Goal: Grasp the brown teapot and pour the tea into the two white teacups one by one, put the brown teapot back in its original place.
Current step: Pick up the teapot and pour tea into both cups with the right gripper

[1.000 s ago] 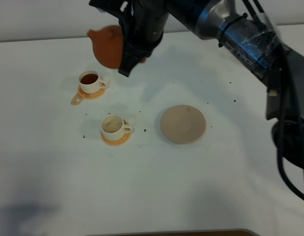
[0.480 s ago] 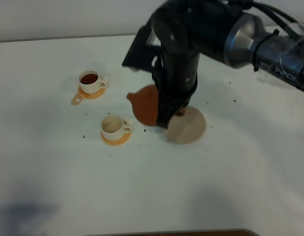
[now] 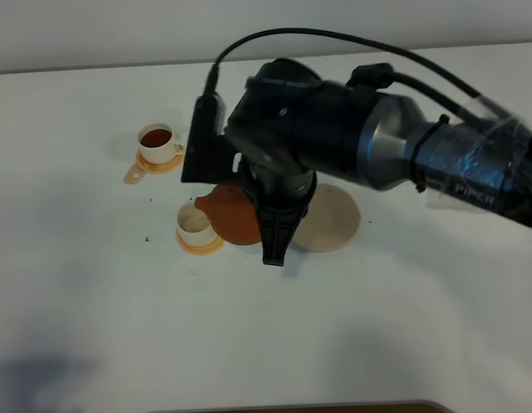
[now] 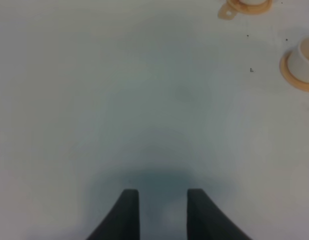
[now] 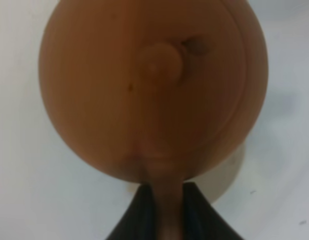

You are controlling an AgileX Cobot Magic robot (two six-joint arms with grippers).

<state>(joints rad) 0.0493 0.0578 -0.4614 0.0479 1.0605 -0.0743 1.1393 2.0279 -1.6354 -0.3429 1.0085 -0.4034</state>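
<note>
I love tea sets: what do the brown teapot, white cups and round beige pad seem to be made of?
The brown teapot: probably unglazed clay, matte reddish-brown with no shine. The far white cup and near white cup: likely glazed ceramic, smooth and cream. The round beige pad: unclear, perhaps stone or wood; flat and dull.

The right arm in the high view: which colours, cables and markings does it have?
The right arm has a black joint housing and a silver-grey cylindrical link. A black cable loops over it, clear tape wraps the link, and white PIPER lettering is printed on it.
</note>
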